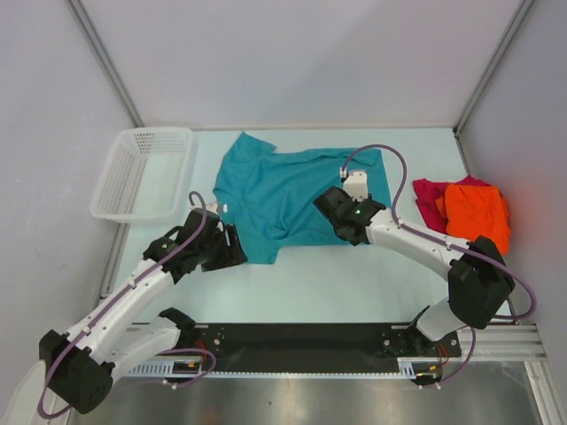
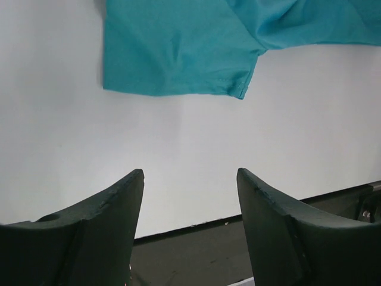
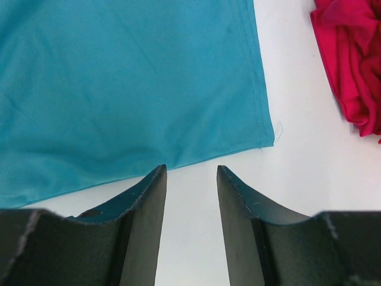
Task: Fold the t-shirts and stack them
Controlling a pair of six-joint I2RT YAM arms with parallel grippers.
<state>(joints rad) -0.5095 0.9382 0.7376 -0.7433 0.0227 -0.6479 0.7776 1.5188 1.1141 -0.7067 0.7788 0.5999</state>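
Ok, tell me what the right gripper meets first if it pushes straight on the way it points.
Most likely the teal-blue cloth t-shirt: its near hem lies just ahead of the right gripper's open jaws. Bare white table shows between them, so a steep tilt could touch that first.

L/R end effectors (image 2: 190,173) (image 3: 191,168) open
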